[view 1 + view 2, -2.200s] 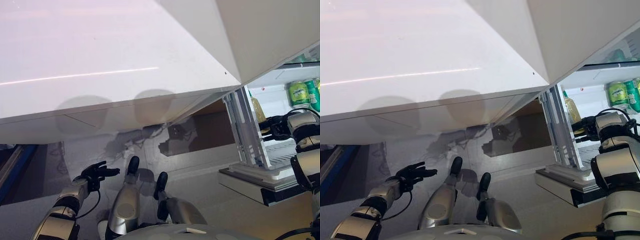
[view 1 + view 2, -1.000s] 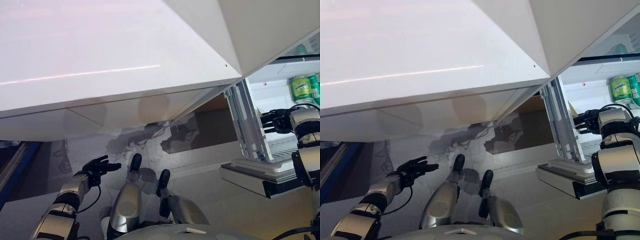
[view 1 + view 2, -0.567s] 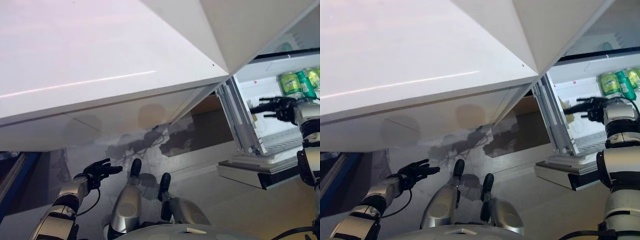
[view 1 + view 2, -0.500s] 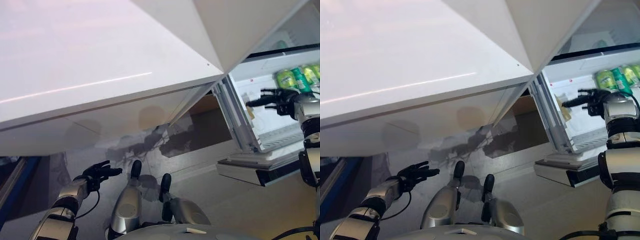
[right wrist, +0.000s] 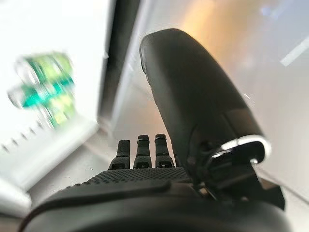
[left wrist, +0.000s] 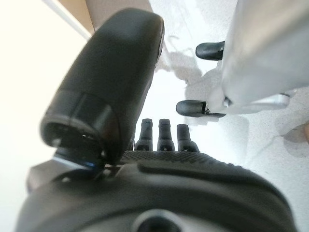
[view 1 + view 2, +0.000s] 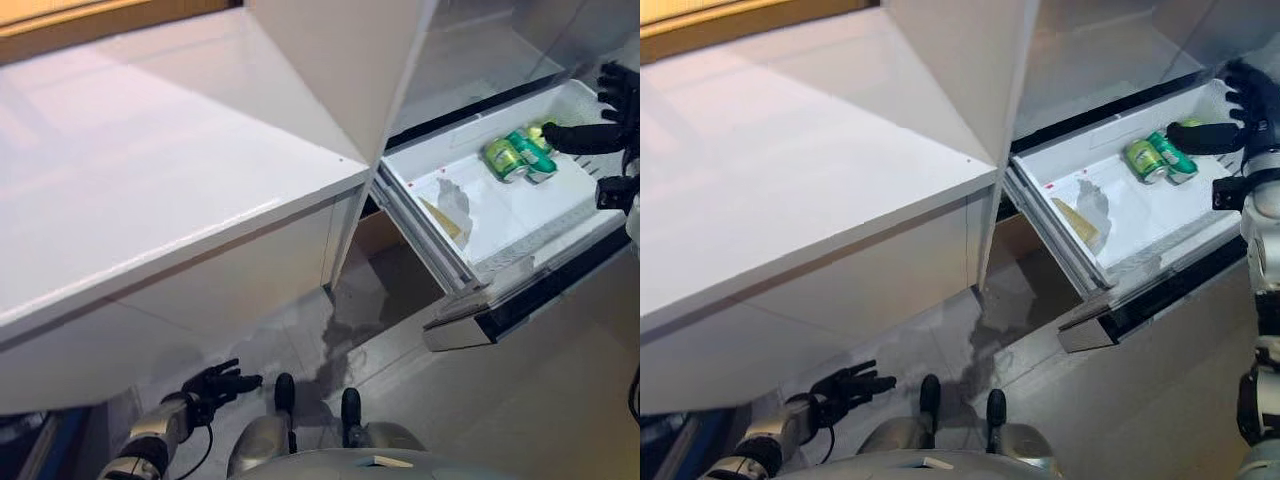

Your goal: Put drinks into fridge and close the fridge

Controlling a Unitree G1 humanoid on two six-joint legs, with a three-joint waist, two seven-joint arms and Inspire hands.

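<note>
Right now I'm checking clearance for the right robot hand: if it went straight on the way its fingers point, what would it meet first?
Probably the fridge's front above the open compartment: the right robot hand points straight at it, fingers extended, though depth is unclear.

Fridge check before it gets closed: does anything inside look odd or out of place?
Nothing stands out. The green cans sit grouped at the far end of the open fridge. The right hand, fingers straight, is beside them, holding nothing.
</note>
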